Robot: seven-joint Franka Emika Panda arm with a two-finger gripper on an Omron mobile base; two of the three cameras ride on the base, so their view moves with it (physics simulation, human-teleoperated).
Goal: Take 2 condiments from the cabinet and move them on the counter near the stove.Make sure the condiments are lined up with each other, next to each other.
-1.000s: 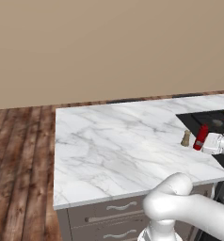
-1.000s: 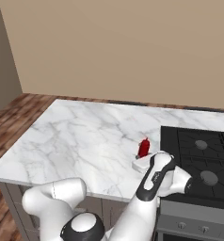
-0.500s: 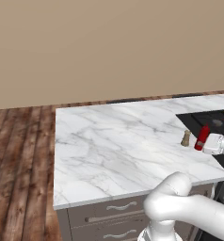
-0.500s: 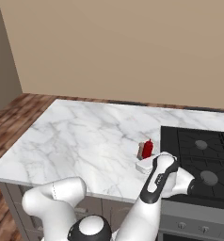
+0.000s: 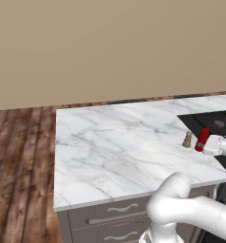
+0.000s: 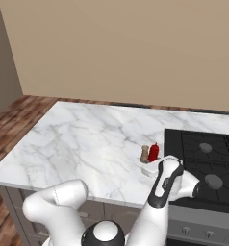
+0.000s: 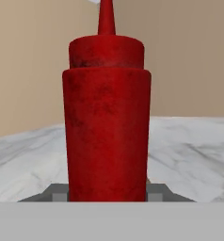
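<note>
Currently — risk: if the gripper (image 5: 209, 144) pulls back crookedly, it may tip the slim red squeeze bottle with pointed nozzle (image 5: 202, 138) into the short tan wooden shaker (image 5: 187, 139).
Bottle: upright on the white marble counter (image 5: 115, 147), between the fingertips, at the gripper's 12 o'clock.
Shaker: just beside the bottle, at its 9 o'clock, by the black cooktop (image 6: 208, 153).
Pincer state: cannot tell whether it clamps.

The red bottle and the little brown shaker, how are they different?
The red squeeze bottle is bright red; the shaker is tan. The bottle stands a bit taller and has a pointed nozzle. The bottle is nearer the stove, right by the pincer; the shaker stands free. Both stand upright, side by side on the counter.
</note>
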